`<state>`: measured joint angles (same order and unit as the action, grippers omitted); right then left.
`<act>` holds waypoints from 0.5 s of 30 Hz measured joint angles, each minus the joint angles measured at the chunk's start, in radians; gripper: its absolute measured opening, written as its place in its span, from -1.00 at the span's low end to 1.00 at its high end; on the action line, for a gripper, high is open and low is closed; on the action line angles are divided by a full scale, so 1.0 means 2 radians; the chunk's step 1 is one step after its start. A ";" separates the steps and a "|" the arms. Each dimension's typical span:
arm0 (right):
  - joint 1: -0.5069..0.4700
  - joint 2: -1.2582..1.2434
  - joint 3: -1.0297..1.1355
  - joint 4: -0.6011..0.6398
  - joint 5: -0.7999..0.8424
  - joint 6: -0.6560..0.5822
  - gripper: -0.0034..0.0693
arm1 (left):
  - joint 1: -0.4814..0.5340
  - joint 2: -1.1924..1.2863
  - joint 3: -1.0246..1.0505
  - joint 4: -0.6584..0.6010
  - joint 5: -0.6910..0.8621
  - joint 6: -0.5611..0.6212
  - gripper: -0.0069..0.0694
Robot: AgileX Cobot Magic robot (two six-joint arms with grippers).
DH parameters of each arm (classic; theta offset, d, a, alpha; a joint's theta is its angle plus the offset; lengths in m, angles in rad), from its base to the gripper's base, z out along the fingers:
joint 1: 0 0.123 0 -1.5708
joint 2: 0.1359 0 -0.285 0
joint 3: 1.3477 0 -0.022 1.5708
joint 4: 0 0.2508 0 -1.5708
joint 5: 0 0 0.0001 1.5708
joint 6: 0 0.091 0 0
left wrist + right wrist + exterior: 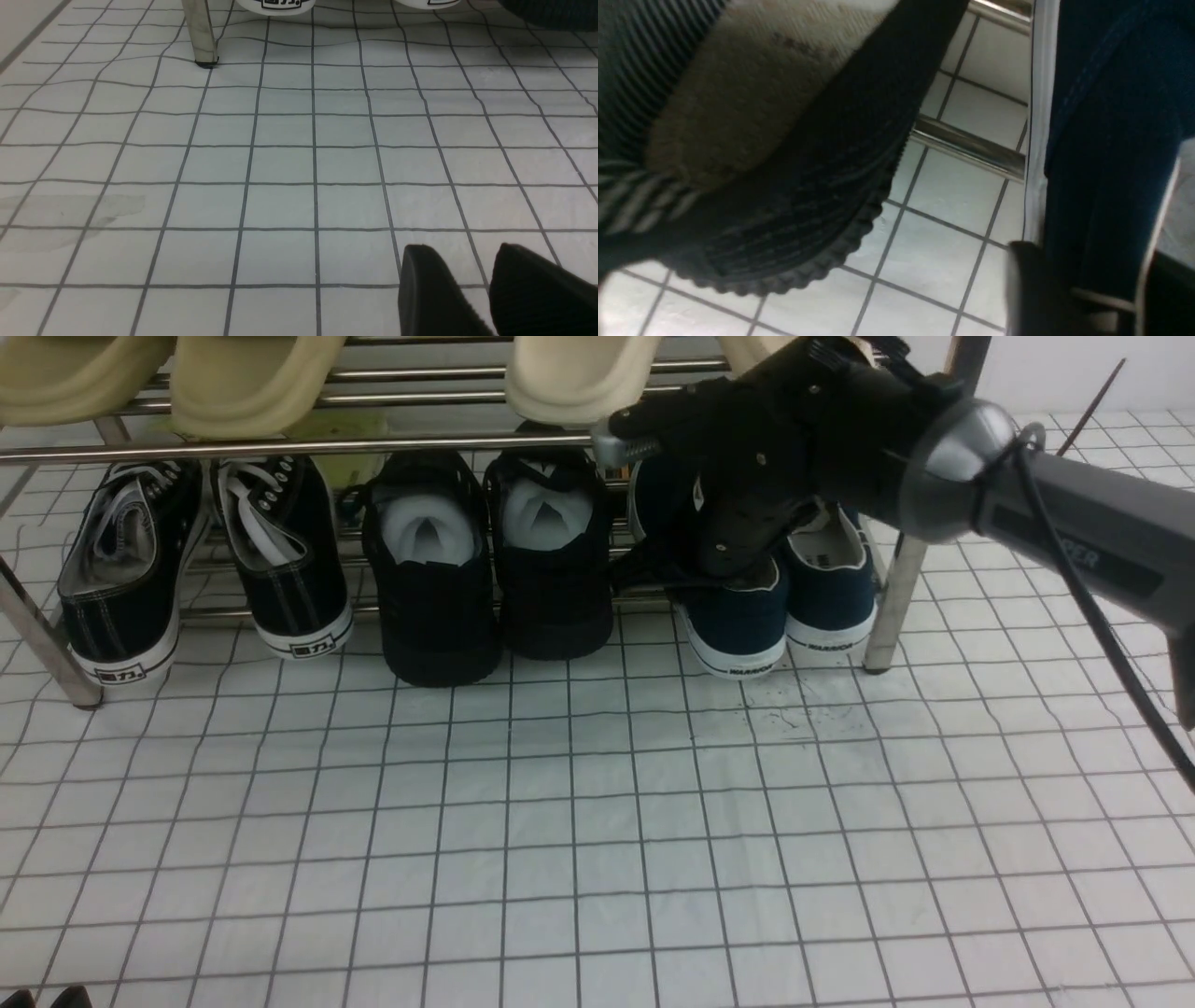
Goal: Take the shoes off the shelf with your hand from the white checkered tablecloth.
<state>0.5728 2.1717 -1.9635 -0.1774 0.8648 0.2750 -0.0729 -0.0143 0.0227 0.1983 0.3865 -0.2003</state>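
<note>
The shoes, a navy pair with white soles, sit at the right end of the shelf's (280,448) bottom tier: left shoe (738,625), right shoe (831,607). My right gripper (733,565) reaches down into the left one's opening. In the right wrist view its fingers (1029,280) stand on either side of the navy side wall (1101,140), closing on it. My left gripper (467,252) hovers low over the white checkered tablecloth (597,821), with a small gap between its fingers and nothing in it.
Black lace-up sneakers (121,579) and all-black shoes (434,588) fill the same tier to the left. The nearer black shoe's sole (808,186) lies close beside my right gripper. Cream slippers (252,383) sit on the upper bars. A steel leg (892,607) stands right of the navy pair.
</note>
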 joint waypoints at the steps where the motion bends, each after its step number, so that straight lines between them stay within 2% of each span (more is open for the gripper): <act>1: 0.000 0.001 0.000 0.002 0.000 0.001 -0.73 | 0.000 0.000 0.000 0.000 0.000 0.000 -0.18; 3: 0.000 0.001 -0.005 0.002 0.007 0.004 -0.82 | 0.000 0.000 0.000 0.000 0.000 0.000 -0.18; 5: 0.000 0.001 -0.009 0.002 0.016 0.006 -0.82 | 0.000 0.000 0.000 0.000 0.000 0.000 -0.18; 11: 0.008 -0.039 -0.016 0.016 0.118 0.006 -0.82 | 0.000 0.000 0.000 0.000 0.000 0.000 -0.18; 15: 0.013 -0.070 -0.017 0.026 0.147 0.004 -0.82 | 0.000 0.000 0.000 0.000 0.000 0.000 -0.18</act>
<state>0.5992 2.0318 -1.9976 -0.1261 1.1595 0.2839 -0.0729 -0.0143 0.0227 0.1983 0.3865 -0.2003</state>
